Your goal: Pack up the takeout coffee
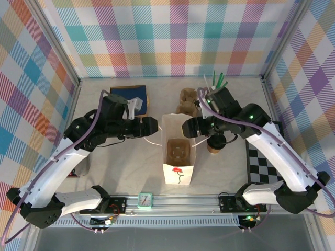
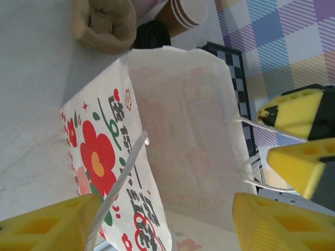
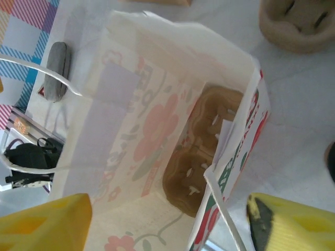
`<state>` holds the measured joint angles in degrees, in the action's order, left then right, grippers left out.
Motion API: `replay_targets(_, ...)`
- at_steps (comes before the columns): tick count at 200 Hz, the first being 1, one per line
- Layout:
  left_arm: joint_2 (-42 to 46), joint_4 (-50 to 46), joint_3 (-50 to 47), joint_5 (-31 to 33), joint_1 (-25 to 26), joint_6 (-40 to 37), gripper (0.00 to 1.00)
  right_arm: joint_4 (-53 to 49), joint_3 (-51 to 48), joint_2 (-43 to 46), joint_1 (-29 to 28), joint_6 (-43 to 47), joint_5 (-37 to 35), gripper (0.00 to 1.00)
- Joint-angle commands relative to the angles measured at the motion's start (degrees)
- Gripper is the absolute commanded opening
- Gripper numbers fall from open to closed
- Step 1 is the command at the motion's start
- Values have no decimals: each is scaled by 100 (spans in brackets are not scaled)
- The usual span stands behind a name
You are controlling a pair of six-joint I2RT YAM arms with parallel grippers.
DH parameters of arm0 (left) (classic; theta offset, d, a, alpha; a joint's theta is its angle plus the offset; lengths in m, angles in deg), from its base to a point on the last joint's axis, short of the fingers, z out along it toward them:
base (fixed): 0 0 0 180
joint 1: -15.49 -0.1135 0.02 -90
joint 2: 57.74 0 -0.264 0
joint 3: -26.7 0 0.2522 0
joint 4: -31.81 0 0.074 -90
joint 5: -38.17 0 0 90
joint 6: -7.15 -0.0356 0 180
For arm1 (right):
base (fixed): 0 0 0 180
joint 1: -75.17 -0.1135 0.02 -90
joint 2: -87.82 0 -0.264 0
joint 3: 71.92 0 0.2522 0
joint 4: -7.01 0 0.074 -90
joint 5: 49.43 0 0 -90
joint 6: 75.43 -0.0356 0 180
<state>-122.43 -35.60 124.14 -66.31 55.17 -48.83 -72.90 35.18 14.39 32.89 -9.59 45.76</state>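
The takeout coffee [image 1: 215, 142], a brown cup with a black lid [image 2: 152, 35], stands on the table just right of the white flowered paper bag [image 1: 178, 162], partly under my right arm. The bag stands open with a brown cup carrier [image 3: 207, 151] on its bottom. My left gripper [image 1: 152, 127] is open at the bag's left rim, its jaws [image 2: 165, 225] straddling the wall, and a handle cord runs past one finger [image 2: 47, 225]. My right gripper [image 1: 188, 127] is open at the right rim, and its jaws [image 3: 167, 225] span that wall and handle.
Spare pulp carriers [image 1: 187, 102] and green straws [image 1: 217, 81] sit at the back. Unlidded brown cups [image 2: 183, 13] stand beyond the coffee. A blue-topped board [image 1: 128, 94] lies back left, and a checkered mat [image 1: 260, 162] lies right of the bag. Plaid walls close three sides.
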Motion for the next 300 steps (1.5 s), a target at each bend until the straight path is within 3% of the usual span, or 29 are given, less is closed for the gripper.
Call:
replay_targets(1,-28,-527,403,374,57,-398,71,-407,585,-171,27,346,-292,83)
replay_targets(21,-29,-776,549,608,57,-597,75,-648,988,-318,27,453,-508,100)
replay_targets(79,-177,-1139,1103,1386,50,-1318,79,-1275,1825,-482,65,836,-1800,99)
replay_targets(113,-481,-1013,1372,1571,-74,-1608,83,-1307,1461,-360,670,1007,-2118,99)
replay_targets(151,-607,-261,1024,754,-874,-1260,83,-916,216,-118,1486,743,-1915,99)
replay_targets(183,-659,-84,892,626,-1088,-1192,83,-406,-792,17,1842,130,-1677,99)
replay_targets(216,-525,-38,583,639,-1255,-1176,83,-405,-1149,-306,1890,-441,-1611,99)
replay_targets(269,-77,592,-668,74,-2016,-765,83,-29,-1619,-769,1899,-482,-1385,99)
replay_targets(300,141,610,-924,-66,-2301,-741,83,170,-1879,-951,1899,-455,-1315,99)
